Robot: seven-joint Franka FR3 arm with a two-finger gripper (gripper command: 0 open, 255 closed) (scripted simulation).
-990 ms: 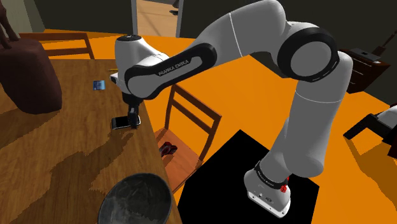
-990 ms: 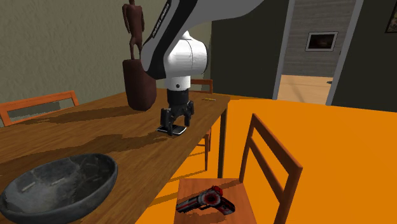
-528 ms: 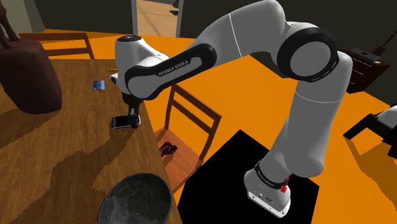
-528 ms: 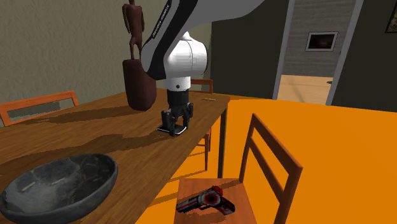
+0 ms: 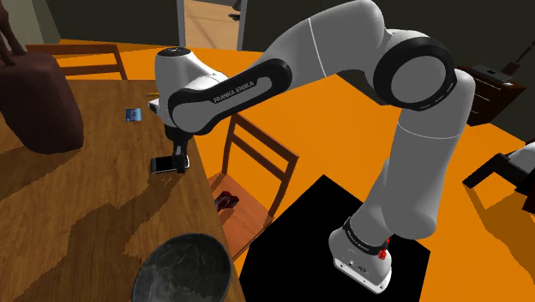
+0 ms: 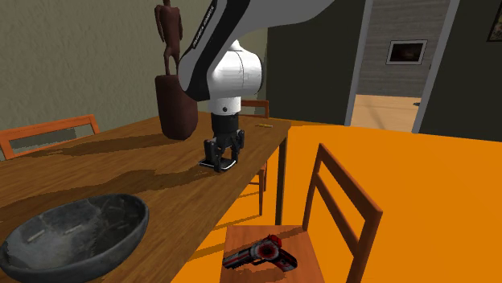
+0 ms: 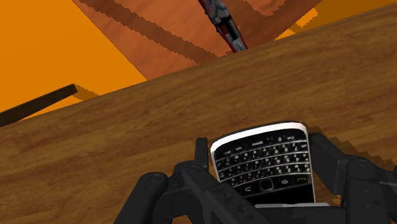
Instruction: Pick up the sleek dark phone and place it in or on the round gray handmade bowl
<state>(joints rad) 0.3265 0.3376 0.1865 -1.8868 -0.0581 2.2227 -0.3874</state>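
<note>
My gripper (image 7: 259,147) is closed on the phone (image 7: 264,167), with one finger against each long side and the keypad facing my wrist camera. I hold the phone low over the table (image 5: 77,214), near the edge by the chair (image 6: 342,197); I cannot tell whether it touches the wood. The bowl (image 6: 76,233) stands on the same table, well apart from the phone. A red and black gun (image 6: 259,252) lies on the chair's seat. A dark brown statue (image 6: 173,96) stands on the table behind my gripper in the second exterior view.
</note>
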